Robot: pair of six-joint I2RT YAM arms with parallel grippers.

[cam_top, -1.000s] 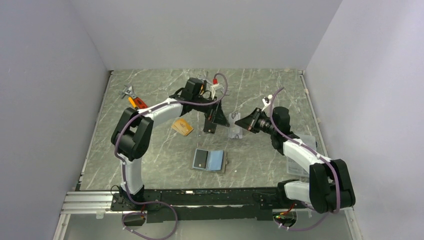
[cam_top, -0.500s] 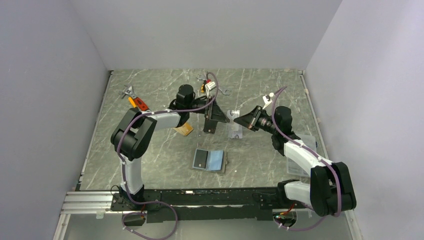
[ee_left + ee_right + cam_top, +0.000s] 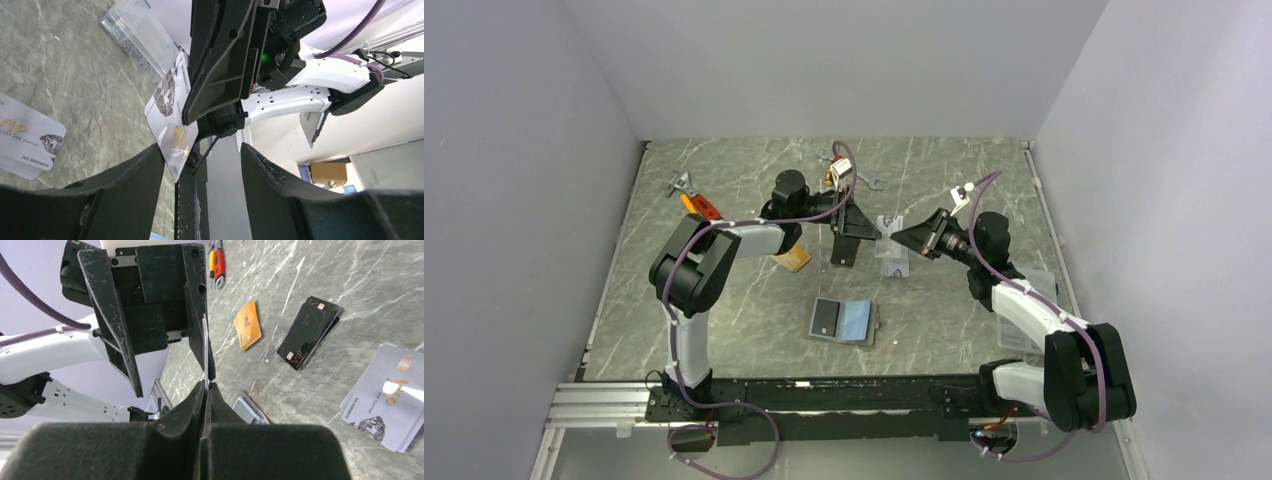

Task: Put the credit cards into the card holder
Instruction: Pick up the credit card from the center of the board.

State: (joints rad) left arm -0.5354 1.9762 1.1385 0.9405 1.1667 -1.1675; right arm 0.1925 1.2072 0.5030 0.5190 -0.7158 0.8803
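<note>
Dropping the card is the big worry here. The right hand [image 3: 205, 385] is pinched tight on one silver card [image 3: 168, 116] and holds it up in the air, on its edge, above the counter [image 3: 924, 330]. The left hand [image 3: 202, 157] is spread wide around the card's free end and grips nothing. The card sits close to one of the left fingers [image 3: 135, 175], not in the middle of the gap. I think a squeeze from there could push the card sideways and twist it in the right hand's pinch. If the right hand lets go too soon, the card could fall flat, and flat cards are hard to pick up.

Both arms reach toward the middle of the counter, and the two hands point at each other. The card holder [image 3: 844, 320] lies open nearer the arm bases, apart from the hands. An orange card [image 3: 248, 331], black cards [image 3: 307, 332] and a silver pile [image 3: 385, 410] lie on the counter.
</note>
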